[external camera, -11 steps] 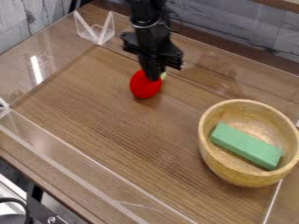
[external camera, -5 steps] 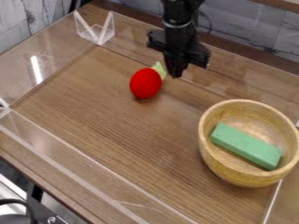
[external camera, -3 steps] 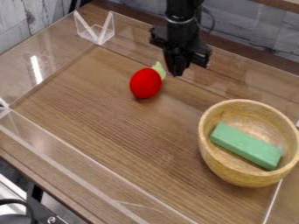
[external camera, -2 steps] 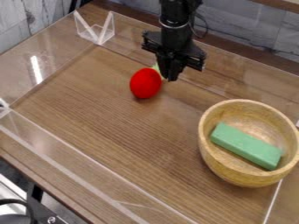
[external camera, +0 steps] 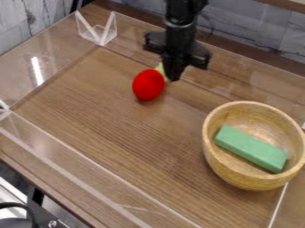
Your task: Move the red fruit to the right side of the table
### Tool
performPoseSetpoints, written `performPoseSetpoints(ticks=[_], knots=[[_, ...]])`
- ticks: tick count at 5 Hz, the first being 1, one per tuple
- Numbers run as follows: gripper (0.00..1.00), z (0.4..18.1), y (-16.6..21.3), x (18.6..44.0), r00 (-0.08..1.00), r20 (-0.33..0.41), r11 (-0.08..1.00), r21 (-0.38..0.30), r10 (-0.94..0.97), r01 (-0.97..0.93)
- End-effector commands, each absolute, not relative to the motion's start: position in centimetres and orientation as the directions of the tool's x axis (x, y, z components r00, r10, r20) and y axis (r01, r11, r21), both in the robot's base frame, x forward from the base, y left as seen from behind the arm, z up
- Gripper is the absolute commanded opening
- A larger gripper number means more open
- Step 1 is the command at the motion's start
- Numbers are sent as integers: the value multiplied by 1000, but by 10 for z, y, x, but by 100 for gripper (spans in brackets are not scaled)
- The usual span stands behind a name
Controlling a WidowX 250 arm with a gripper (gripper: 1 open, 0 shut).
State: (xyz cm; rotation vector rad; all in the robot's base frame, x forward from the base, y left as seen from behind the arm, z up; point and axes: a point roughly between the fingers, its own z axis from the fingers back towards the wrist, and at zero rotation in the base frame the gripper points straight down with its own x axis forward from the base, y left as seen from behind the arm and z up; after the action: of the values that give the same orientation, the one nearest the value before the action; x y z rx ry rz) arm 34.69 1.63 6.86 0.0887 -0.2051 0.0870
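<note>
The picture is bright but a little soft; small details of the gripper [external camera: 179, 55] are blurred, and its jaws look dark.

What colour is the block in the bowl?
The block is a plain mint green, seen best in the current camera view.

From where I'm standing, I can't read any text, label, brand, number or sign anywhere in front of me.
</note>
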Motion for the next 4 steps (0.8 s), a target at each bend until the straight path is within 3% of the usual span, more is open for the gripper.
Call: performPoseSetpoints(ticks=[1,2,4], knots=[[0,98,13,362,955,279,990,69,100,-124],[100,88,19,352,953,261,980,80,156,-183],[100,69,40,346,917,235,929,104,324,-355]])
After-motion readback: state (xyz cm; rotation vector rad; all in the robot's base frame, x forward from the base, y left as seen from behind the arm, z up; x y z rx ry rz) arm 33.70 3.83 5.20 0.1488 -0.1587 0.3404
